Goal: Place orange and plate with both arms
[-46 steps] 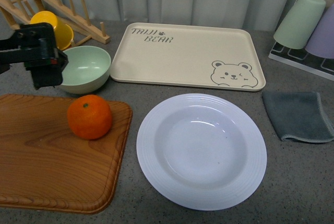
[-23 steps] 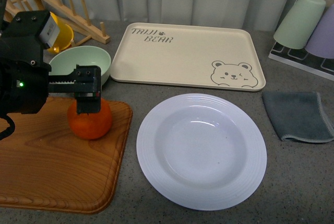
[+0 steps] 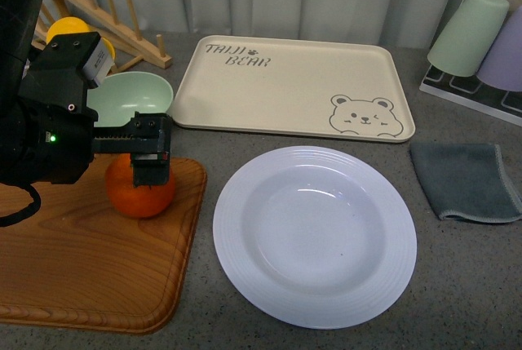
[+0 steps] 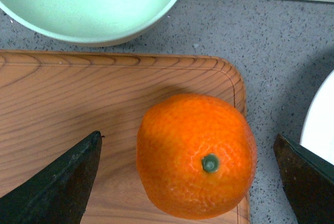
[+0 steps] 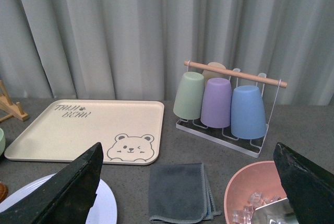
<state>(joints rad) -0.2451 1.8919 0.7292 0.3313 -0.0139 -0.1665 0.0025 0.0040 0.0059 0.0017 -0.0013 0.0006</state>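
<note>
— How does the left arm (image 3: 41, 138) look?
— Boxy black housing, with a small green light (image 3: 50, 138) at six o'clock, a pale grey block (image 3: 86, 55) at one and a black cable (image 3: 20, 207) at seven.
— And the fingers?
— Black wedges: left fingers (image 4: 57, 182), right fingers (image 5: 68, 192). The left has a toothed rail (image 3: 114, 132).

- The front view sits on the robot's body and looks forward and down over the table (image 3: 457, 276), at middle distance, from the wooden board (image 3: 73, 260) across to the rack of cups (image 3: 465, 36).
- The left wrist view looks down at a slant, very close, between the fingers of the left hand (image 4: 187, 140) onto the orange (image 4: 195, 156).
- The right wrist view looks nearly level past the right hand (image 5: 188, 148) towards the curtain (image 5: 130, 36), from further back.
- Front and left wrist views share the orange, the board's corner, the green bowl (image 4: 88, 4) and the plate (image 3: 314, 240) rim.
- Front and right wrist views share the tray (image 3: 285, 89), the cloth (image 3: 465, 180), the rack and the plate rim.
</note>
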